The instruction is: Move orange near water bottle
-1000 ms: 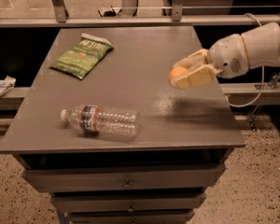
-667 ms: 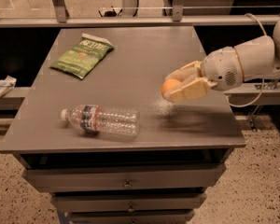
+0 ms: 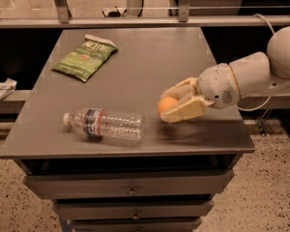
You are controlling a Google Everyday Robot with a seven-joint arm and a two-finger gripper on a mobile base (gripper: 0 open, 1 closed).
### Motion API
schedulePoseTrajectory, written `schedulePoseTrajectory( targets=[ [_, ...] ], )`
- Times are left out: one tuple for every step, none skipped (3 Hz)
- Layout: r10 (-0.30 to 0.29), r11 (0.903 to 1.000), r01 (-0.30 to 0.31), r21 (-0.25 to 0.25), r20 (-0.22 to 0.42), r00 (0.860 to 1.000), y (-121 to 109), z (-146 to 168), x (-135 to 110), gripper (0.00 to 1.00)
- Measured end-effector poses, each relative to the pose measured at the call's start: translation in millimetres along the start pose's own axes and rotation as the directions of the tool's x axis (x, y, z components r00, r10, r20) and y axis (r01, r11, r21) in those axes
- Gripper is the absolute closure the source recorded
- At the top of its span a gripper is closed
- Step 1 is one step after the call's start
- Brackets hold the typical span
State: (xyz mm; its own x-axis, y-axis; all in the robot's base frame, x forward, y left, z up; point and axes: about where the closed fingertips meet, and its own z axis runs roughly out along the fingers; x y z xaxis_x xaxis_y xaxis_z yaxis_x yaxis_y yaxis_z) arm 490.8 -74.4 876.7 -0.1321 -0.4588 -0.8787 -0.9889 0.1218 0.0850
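The orange (image 3: 165, 105) is a small round fruit held between the cream fingers of my gripper (image 3: 168, 105), just above the grey table top at the front right. The gripper is shut on it and comes in from the right on a white arm. The water bottle (image 3: 105, 125) lies on its side near the table's front edge, white cap to the left, blue-and-red label next to the cap. The bottle's base end is a short gap to the left of the orange.
A green chip bag (image 3: 85, 58) lies at the back left of the table (image 3: 150, 57). Drawers sit under the table's front edge. A metal rail runs behind the table. A white crumpled object (image 3: 0, 90) lies on a low ledge at the left.
My gripper has carried the orange leftward and down toward the front of the table, closer to the bottle's base end. The bottle and chip bag have not moved.
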Motion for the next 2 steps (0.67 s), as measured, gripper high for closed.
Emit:
schedulePoseTrajectory(
  targets=[
    [-0.009,0.9998,0.009,-0.016,-0.012,1.0,6.6,8.5,8.9,0.64],
    [-0.007,0.9996,0.007,-0.026,-0.016,1.0,10.3,13.1,15.9,0.41]
  ],
)
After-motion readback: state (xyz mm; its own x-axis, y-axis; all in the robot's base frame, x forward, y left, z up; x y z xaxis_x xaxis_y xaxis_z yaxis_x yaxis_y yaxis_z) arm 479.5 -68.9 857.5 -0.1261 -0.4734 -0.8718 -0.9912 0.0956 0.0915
